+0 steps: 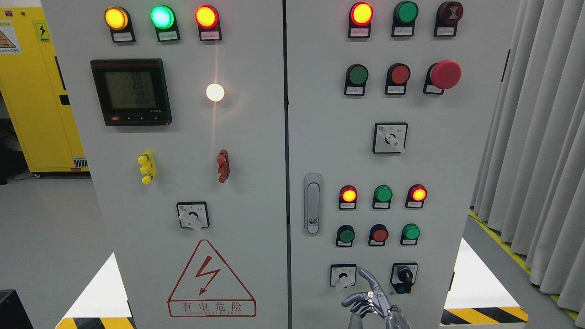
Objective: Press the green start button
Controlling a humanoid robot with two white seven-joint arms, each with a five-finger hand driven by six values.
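The grey control cabinet's right door (429, 160) carries several green push buttons: one in the upper row (358, 74), and two in the lower row, at its left end (347, 236) and right end (411, 231). My right hand (368, 298) rises from the bottom edge, below the lower button rows. Its index finger (369, 278) points up and to the left, its tip just right of a white rotary switch (343, 275). The other fingers are curled and hold nothing. The hand touches no button. My left hand is out of view.
Red push buttons (380, 235) sit beside the green ones, and a big red mushroom stop (445, 74) is at the upper right. A black selector switch (404, 276) lies right of my hand. A door latch (312, 203) is left of the buttons. Curtains (539, 137) hang on the right.
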